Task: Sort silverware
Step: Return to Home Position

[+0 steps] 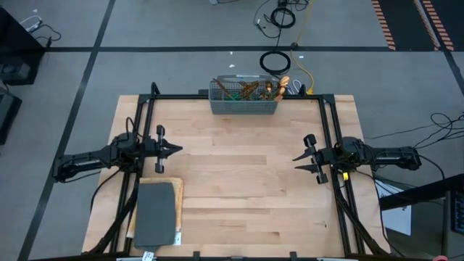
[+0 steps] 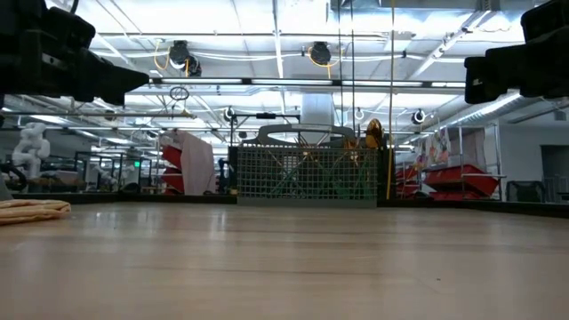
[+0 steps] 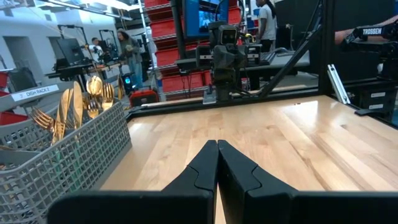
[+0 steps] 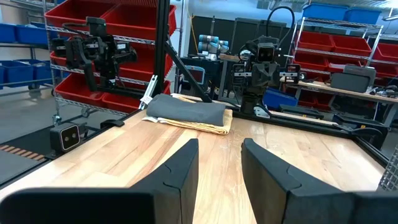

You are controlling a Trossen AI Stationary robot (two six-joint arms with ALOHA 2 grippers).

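The silverware stands upright in a grey mesh caddy at the middle of the table's far edge. Its gold heads stick up above the rim, and teal handles show through the mesh. My left gripper hovers shut over the table's left half, pointing right, and the caddy is beside it in its wrist view. My right gripper hovers open over the right half, pointing left. In the wrist views, the left gripper has its fingers together and the right gripper shows a clear gap. Neither touches anything.
A folded dark grey cloth lies on a tan towel at the near left corner, and shows in the right wrist view as the same cloth. Bare wood lies between the grippers. A black frame borders the table. Cables lie on the floor beyond the far edge.
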